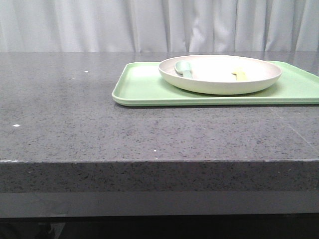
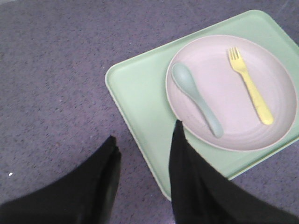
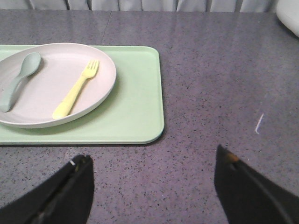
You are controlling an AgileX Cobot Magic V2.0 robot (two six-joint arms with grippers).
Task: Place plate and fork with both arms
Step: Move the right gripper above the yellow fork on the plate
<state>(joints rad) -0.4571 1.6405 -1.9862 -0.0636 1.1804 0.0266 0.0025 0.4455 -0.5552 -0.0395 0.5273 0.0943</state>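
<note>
The off-white plate [image 1: 219, 79] sits on a light green tray [image 1: 144, 87] at the right of the table. It also shows in the left wrist view [image 2: 233, 102] and the right wrist view [image 3: 51, 93]. The pale yellow fork [image 2: 251, 86] lies inside the plate, also seen in the right wrist view [image 3: 77, 88] and as a sliver in the front view [image 1: 239, 74]. My left gripper [image 2: 145, 140] is open and empty, above the tray's corner. My right gripper [image 3: 154, 158] is open and empty over bare table beside the tray. Neither arm shows in the front view.
A grey-green spoon [image 2: 196, 100] lies in the plate beside the fork. The grey speckled table [image 1: 75, 109] stretches left of the tray, with its front edge near. A white curtain hangs behind. A white object [image 3: 288, 14] sits at the far corner in the right wrist view.
</note>
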